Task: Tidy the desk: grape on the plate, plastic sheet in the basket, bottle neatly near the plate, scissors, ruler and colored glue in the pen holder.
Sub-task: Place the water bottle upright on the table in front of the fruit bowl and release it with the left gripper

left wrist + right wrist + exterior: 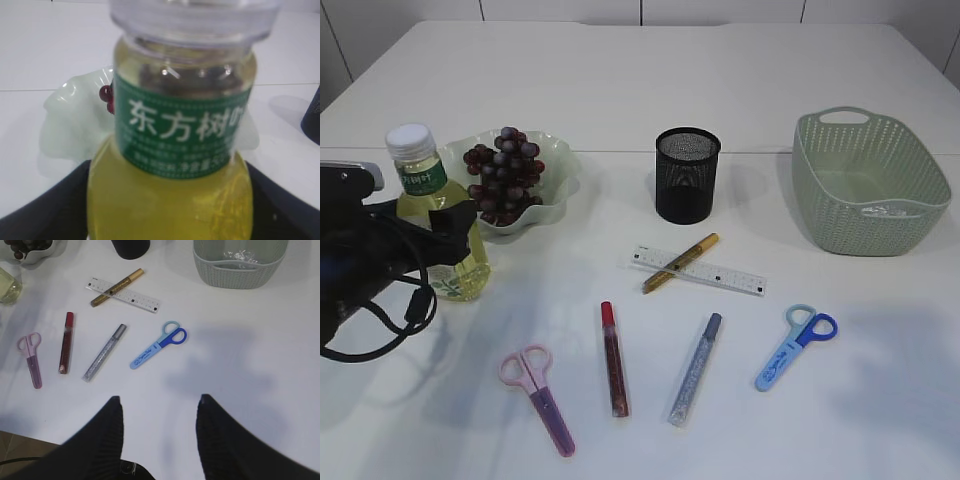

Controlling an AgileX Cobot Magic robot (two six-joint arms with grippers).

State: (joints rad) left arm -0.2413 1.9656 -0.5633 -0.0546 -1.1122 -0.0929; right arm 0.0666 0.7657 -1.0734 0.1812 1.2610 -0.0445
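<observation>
The bottle (420,172) of yellow liquid stands upright left of the plate (558,190), which holds the grape (503,175) bunch. My left gripper (455,225) has its fingers (45,215) open on both sides of the bottle (182,130). The ruler (725,274) lies mid-table with a gold glue (680,262) across it. Red glue (614,358), silver glue (696,368), pink scissors (538,395) and blue scissors (795,345) lie in front. The plastic sheet (241,256) lies in the basket (870,180). My right gripper (160,398) hangs open and empty over the table's front.
The black mesh pen holder (687,175) stands upright behind the ruler, between plate and basket. The left arm's cables (380,300) hang over the table's left edge.
</observation>
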